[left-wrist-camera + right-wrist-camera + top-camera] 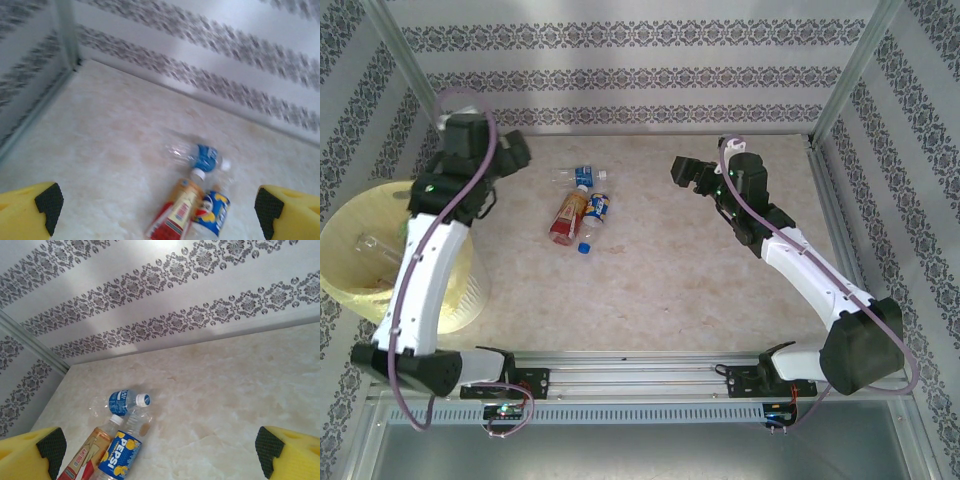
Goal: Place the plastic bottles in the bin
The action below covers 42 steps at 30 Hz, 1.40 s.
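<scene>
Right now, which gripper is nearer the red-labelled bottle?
Left. The left gripper is just left of the red-labelled bottle; the right gripper sits farther off on its right, beyond the Pepsi bottle.

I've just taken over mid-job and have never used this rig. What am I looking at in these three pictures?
Two robot arms are bolted at the near edge of a table. The overhead picture looks down from behind them: left arm, right arm. The other two pictures come from a camera on each wrist; the yellow fingers in the bottom corners are that arm's own jaws. Both pairs stand wide open and hold nothing. Three bottles lie together on the table: a red-label bottle, a Pepsi bottle and a blue-label bottle. The bin sits at the left, with a clear bottle inside.
</scene>
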### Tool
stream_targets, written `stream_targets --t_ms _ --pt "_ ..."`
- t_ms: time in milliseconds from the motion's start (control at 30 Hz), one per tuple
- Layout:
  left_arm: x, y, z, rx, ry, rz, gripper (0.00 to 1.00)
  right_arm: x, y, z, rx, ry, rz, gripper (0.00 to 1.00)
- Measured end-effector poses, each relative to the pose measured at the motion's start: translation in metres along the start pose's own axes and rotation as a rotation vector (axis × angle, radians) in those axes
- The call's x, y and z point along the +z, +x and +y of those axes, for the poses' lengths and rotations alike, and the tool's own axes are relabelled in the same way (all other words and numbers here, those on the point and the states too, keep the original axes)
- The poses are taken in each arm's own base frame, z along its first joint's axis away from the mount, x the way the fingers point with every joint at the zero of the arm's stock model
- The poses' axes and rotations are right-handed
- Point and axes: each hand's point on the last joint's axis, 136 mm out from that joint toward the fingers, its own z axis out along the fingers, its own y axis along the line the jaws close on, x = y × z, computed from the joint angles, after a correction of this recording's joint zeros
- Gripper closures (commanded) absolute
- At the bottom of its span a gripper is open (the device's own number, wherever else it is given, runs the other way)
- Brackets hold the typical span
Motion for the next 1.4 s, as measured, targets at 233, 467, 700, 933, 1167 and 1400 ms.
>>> stream_targets --t_ms 233,467,700,933,1167,1400 --pt "0.074 0.065 -0.089 0.206 0.092 0.227 0.02 -0.004 0.008 -0.014 0.025 0.031 0.015 0.02" --pt "0.141 0.146 -0.126 0.285 0.121 0.464 0.14 -0.018 -0.002 -0.019 0.029 0.044 -0.019 0.02" --pt "0.195 0.179 -0.138 0.309 0.084 0.535 0.25 -0.027 -0.001 -0.025 0.032 0.066 -0.026 0.02" --pt "0.235 0.203 -0.143 0.329 0.042 0.572 0.3 -0.027 0.005 -0.031 0.034 0.082 -0.006 0.02" --pt "0.257 0.238 -0.133 0.35 -0.005 0.644 0.29 -0.036 -0.002 -0.033 0.03 0.09 -0.029 0.02" --pt "0.266 0.251 -0.137 0.338 0.012 0.674 0.26 -0.038 -0.004 -0.032 0.022 0.089 -0.035 0.02"
